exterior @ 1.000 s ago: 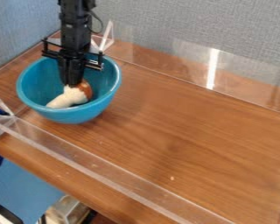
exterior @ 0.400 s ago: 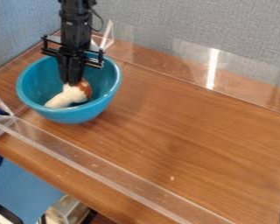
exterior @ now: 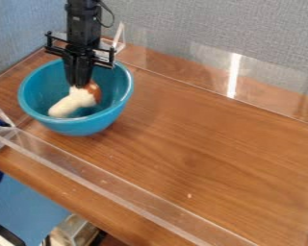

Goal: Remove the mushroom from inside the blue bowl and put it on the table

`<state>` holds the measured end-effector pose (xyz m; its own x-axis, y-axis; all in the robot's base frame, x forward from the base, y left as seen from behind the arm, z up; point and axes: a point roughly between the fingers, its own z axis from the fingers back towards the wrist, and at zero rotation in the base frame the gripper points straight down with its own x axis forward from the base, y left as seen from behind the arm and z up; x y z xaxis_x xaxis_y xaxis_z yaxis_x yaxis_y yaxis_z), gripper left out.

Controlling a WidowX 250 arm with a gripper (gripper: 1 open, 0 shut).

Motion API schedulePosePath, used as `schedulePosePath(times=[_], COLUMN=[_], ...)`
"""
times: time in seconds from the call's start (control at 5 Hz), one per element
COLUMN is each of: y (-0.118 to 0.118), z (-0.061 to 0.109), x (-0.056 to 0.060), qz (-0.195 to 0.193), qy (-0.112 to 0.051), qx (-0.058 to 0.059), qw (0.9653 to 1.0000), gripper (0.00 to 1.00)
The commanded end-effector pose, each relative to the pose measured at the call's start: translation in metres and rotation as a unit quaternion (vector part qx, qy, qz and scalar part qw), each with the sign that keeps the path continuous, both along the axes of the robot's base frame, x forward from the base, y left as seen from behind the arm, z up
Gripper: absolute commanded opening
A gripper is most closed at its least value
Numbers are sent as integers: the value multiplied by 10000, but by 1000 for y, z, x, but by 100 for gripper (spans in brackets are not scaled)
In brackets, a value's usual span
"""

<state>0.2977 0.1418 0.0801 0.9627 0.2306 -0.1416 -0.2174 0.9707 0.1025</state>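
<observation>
The blue bowl [exterior: 43, 115] stands at the far left of the table [exterior: 208, 130]. Inside it lies the mushroom [exterior: 73, 103], tilted, with its cream stem pointing to the lower left and its reddish-brown cap [exterior: 91, 91] up against the fingers. My black gripper [exterior: 82, 86] reaches straight down into the bowl from above and is shut on the mushroom at its cap end. The fingertips are partly hidden behind the cap.
Low clear acrylic walls [exterior: 234, 72] run around the tabletop, with a near wall [exterior: 105, 183] along the front. A grey-blue fabric panel stands behind the bowl. Open wood stretches to the right of the bowl.
The gripper has risen a little inside the bowl, and the mushroom has shifted slightly with it.
</observation>
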Motion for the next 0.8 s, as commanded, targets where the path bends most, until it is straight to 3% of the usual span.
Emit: schedulePosePath(times=[0.0, 0.2, 0.4, 0.6], y=[0, -2, -10, -31], z=[38, 48, 75, 104], x=[9, 9, 8, 11], qz=[-46, -46, -85, -273], qy=[-525, -595, -806, -1040], qx=[230, 240, 255, 170], qw=[9983, 9979, 9964, 9941], gripper=[0, 0, 0, 0])
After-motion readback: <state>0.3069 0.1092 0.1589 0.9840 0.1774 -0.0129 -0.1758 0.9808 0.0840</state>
